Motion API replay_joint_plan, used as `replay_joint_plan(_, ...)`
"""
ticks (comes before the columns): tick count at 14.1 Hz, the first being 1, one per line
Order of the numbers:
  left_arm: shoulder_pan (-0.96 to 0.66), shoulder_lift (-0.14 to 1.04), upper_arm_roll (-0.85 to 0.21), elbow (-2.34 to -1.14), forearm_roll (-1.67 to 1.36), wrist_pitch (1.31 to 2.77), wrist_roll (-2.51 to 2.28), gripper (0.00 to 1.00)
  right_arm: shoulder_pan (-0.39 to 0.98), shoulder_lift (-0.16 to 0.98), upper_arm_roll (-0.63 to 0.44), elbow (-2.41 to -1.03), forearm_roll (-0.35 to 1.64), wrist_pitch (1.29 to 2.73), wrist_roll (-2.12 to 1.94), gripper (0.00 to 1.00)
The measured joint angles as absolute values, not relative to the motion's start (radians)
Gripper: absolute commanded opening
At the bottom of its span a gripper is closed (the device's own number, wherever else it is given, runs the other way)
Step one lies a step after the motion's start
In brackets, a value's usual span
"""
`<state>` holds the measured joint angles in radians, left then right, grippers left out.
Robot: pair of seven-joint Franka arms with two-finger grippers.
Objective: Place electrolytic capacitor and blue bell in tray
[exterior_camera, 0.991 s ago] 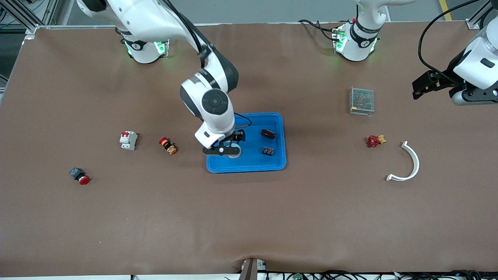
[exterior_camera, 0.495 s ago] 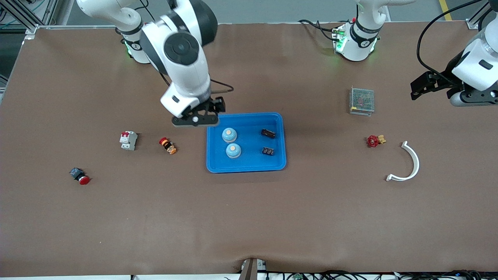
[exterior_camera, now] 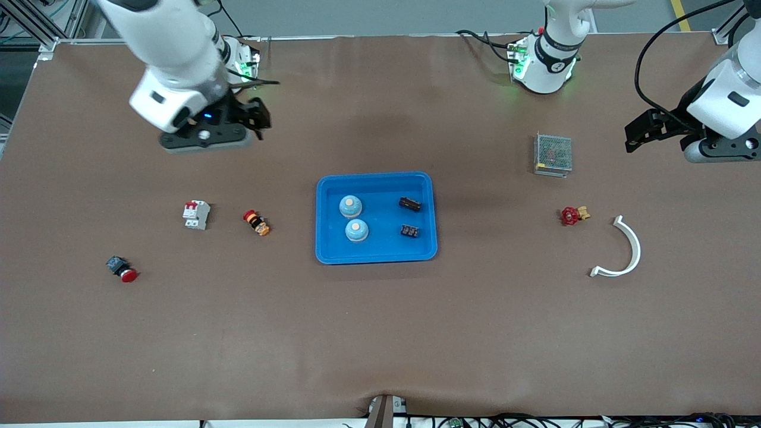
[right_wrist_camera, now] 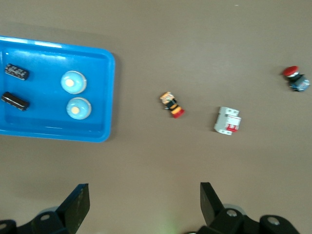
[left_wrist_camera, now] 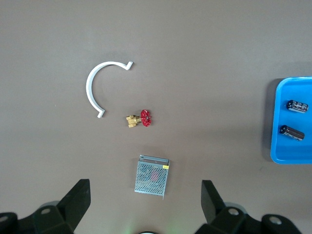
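The blue tray (exterior_camera: 376, 257) lies mid-table and holds two blue bells (exterior_camera: 350, 206) (exterior_camera: 356, 230) and two dark electrolytic capacitors (exterior_camera: 409, 204) (exterior_camera: 408, 230). My right gripper (exterior_camera: 257, 119) hangs open and empty over bare table near its own base, well away from the tray. Its wrist view shows the tray (right_wrist_camera: 53, 134), the bells (right_wrist_camera: 73, 82) and the capacitors (right_wrist_camera: 16, 71), with the right gripper (right_wrist_camera: 145, 202) holding nothing. My left gripper (exterior_camera: 635, 135) waits open over the left arm's end of the table. The left gripper (left_wrist_camera: 145, 200) is empty in its own view.
A metal mesh box (exterior_camera: 553, 154), a red valve (exterior_camera: 572, 214) and a white curved piece (exterior_camera: 624, 249) lie toward the left arm's end. A white breaker (exterior_camera: 196, 214), an orange-red button (exterior_camera: 256, 223) and a red push button (exterior_camera: 122, 268) lie toward the right arm's end.
My right gripper has left a blue bell in the tray, risen, and drawn back toward its base. The left arm has hardly moved.
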<state>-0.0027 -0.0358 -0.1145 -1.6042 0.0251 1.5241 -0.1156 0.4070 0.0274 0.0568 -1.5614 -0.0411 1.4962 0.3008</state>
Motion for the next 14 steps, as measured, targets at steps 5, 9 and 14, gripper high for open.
replay_joint_plan(5,0.001,-0.036,-0.114,-1.603,0.025,1.513,-0.116,1.00,0.230,-0.035,0.053,-1.601,-0.041,1.492,0.127,1.00)
replay_joint_plan(9,0.002,-0.039,-0.111,-1.597,0.025,1.507,-0.116,1.00,0.107,-0.044,0.052,-1.615,-0.033,1.512,0.036,1.00)
replay_joint_plan(14,0.002,-0.061,-0.110,-1.596,0.025,1.493,-0.116,1.00,0.031,-0.045,0.025,-1.617,-0.025,1.522,-0.040,1.00)
